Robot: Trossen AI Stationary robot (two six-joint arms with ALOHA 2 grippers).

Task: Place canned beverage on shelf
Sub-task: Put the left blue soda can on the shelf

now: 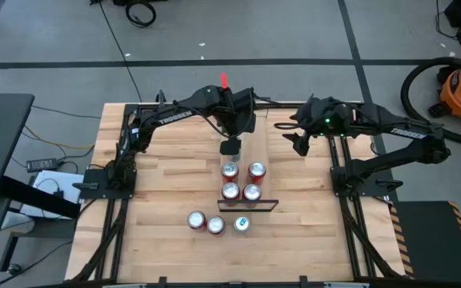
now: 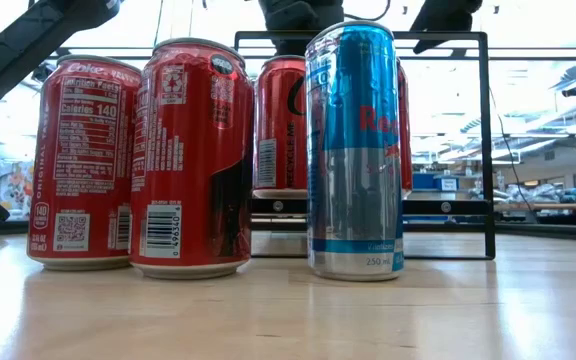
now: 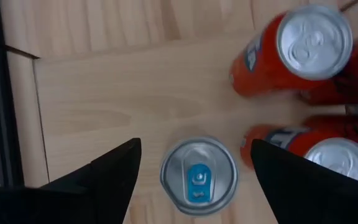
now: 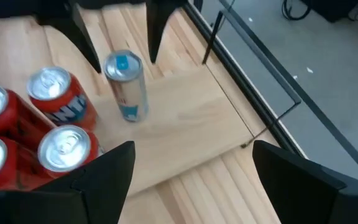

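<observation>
From above, your left pincer hangs over the shelf. In the left wrist view its fingers are spread around the slim blue can, which stands on the shelf; lift straight up, clear of the red cans.

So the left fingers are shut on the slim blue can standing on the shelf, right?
Not quite. The fingers of the left gripper are open, straddling the slim blue can with a gap on each side, as the left wrist view shows. The can does stand on the shelf. The right gripper waits open nearby.
</observation>
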